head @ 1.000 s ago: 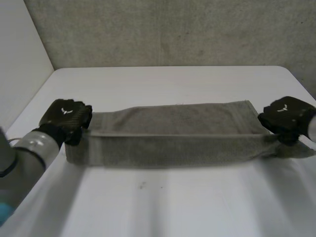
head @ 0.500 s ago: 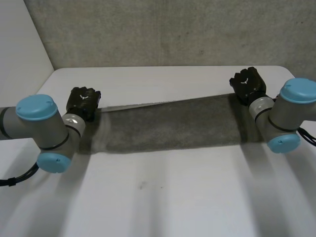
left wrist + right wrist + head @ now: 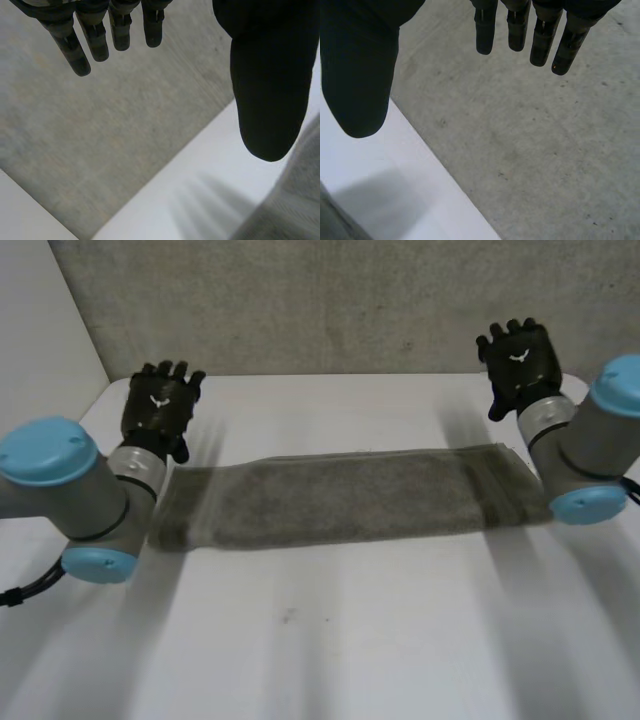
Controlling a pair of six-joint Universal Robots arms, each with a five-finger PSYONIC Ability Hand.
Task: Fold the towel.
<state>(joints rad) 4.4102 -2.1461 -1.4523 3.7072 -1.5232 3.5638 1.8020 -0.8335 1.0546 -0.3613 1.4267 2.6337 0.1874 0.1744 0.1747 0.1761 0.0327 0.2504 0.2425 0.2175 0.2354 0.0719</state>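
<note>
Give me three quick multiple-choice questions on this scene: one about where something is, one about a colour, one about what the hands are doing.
1. Where is the towel?
A. Hanging off the near edge
B. Flat on the table, stretched between the two arms
C. Bunched in a heap in a corner

2. What colour is the towel?
A. Grey
B. Red
C. Yellow

3. What state are the left hand and right hand in?
A. Both clenched on the towel
B. One holds the towel, one is free
C. Both open, holding nothing

Answers:
1 B, it lies as a long strip across the white tabletop.
2 A, its cloth is plain grey.
3 C, both wrist views show straight fingers with nothing between them and the thumb.
</note>
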